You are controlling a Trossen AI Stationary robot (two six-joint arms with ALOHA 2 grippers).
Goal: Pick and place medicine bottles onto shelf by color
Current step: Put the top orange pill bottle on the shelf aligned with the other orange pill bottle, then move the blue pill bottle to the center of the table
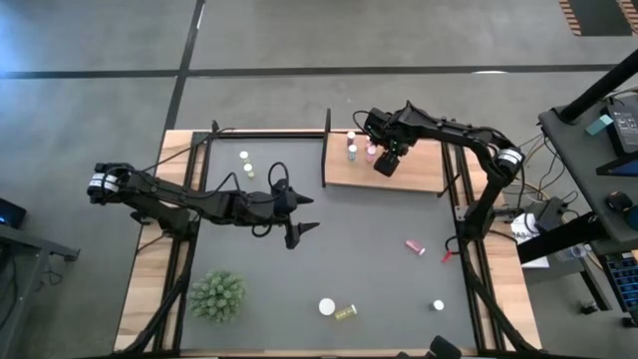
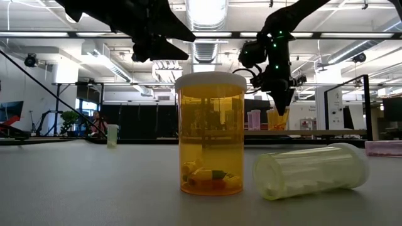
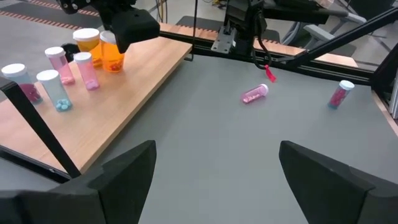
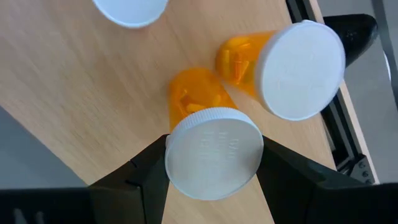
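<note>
The left gripper hovers with its jaws spread wide and empty over the middle of the grey mat on the table. Farther right, over the shelf at the far edge, the right gripper has its jaws clamped on an orange medicine bottle, touching the board beside another orange bottle.

Overhead, table-level and 2 wrist cameras, all sharing the shelf.
</note>
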